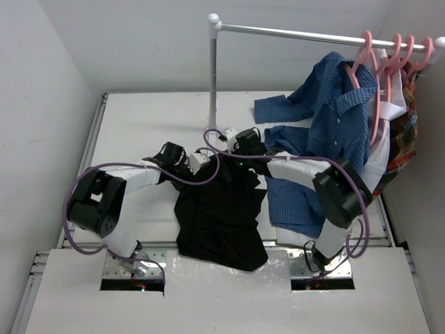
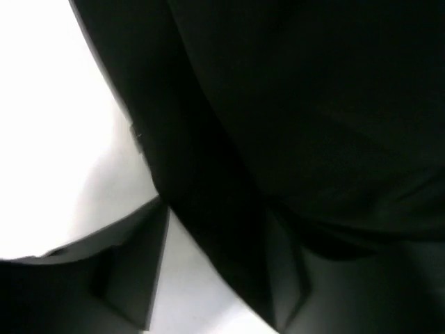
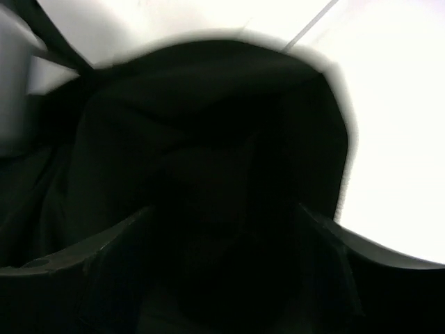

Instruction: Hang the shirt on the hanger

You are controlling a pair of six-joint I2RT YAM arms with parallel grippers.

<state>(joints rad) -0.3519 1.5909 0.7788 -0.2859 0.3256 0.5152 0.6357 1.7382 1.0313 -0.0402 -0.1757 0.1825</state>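
Note:
The black shirt is spread from between the two grippers down toward the near edge. My left gripper is at its upper left corner. In the left wrist view the jaws stand apart; the shirt lies against the right finger and white table shows beside the left finger. My right gripper is at the shirt's top. Its fingers stand wide apart with bunched shirt fabric filling the gap. Several salmon-pink hangers hang on the rail at the upper right.
A white rail on a post stands at the back. A blue button-up shirt hangs from one pink hanger and drapes onto the table. A plaid garment hangs at the far right. Walls close both sides.

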